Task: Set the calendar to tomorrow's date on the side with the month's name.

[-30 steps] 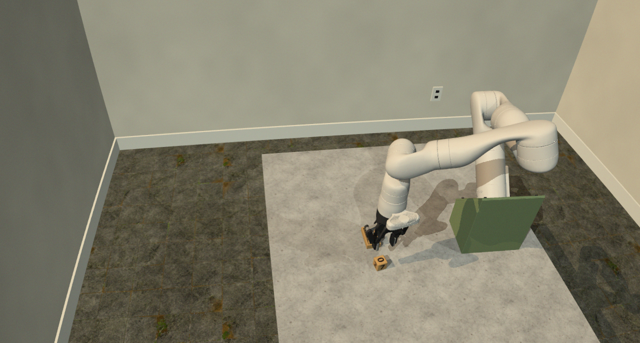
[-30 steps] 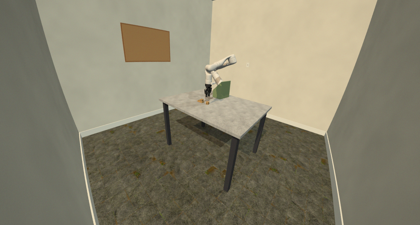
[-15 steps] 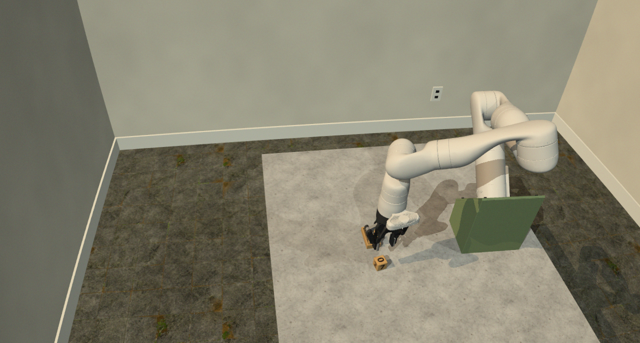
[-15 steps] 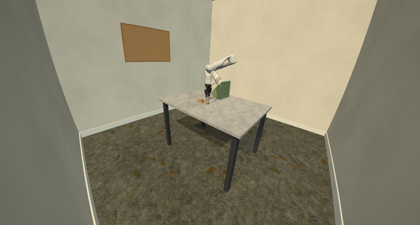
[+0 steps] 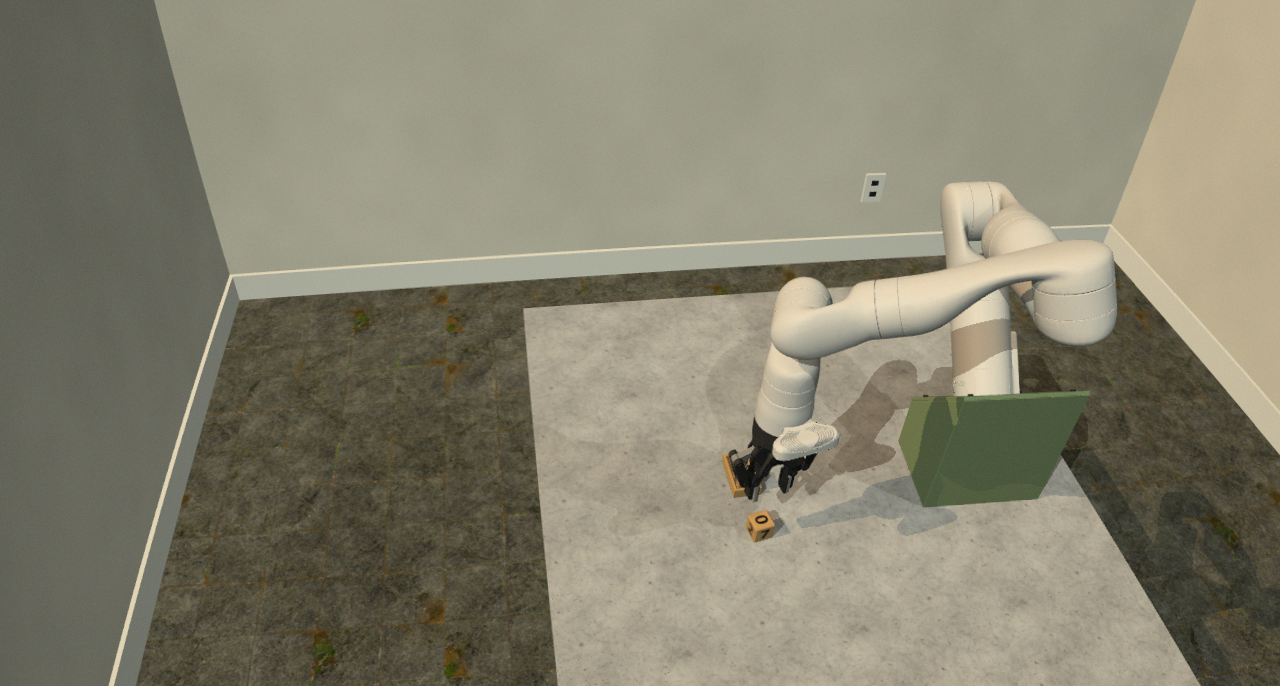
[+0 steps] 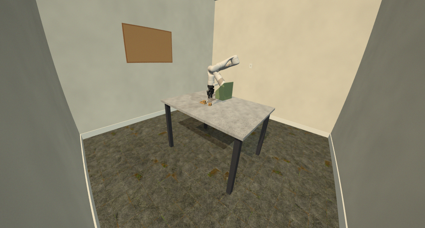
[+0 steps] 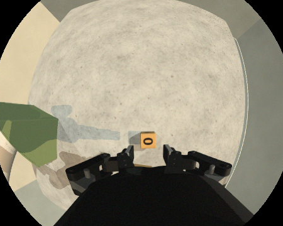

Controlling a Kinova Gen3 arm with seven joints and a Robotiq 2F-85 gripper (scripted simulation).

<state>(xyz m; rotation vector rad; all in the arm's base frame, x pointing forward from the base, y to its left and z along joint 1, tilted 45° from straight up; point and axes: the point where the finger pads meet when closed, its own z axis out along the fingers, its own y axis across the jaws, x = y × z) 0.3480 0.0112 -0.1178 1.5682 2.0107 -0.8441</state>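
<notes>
Calendar tray [image 5: 728, 476] [image 6: 201, 102] lies on the left part of the worktop [image 5: 644, 583] [image 6: 219, 113] [image 7: 132, 78], partly hidden by the hand [image 5: 770, 490] [image 6: 209, 97] [image 7: 148, 150] in the top view. The hand is about half open, fingers pointing down, with a gap between the fingertips and nothing held. Its fingertips appear apart from the loose wooden cube [image 5: 760, 525] [image 6: 209, 104] [image 7: 148, 140]; whether any part of the hand touches the tray cannot be told.

That cube rests on the worktop, outside the tray and on the near side of the hand. The worktop's left edge is well apart from the tray, with open room between, and more room spreads to the near side of the cube. To the right, a green angular block [image 5: 1006, 449] [image 6: 226, 91] [image 7: 31, 132] stands beside the arm [image 5: 921, 301] [image 6: 220, 65].

The exterior view shows a second wooden cube [image 6: 204, 101] at the tray, which the hand blocks from above. The top view shows a 0 on the loose cube's upper face and another dark mark on its near face; the wrist view shows the 0 alone, lying sideways.
</notes>
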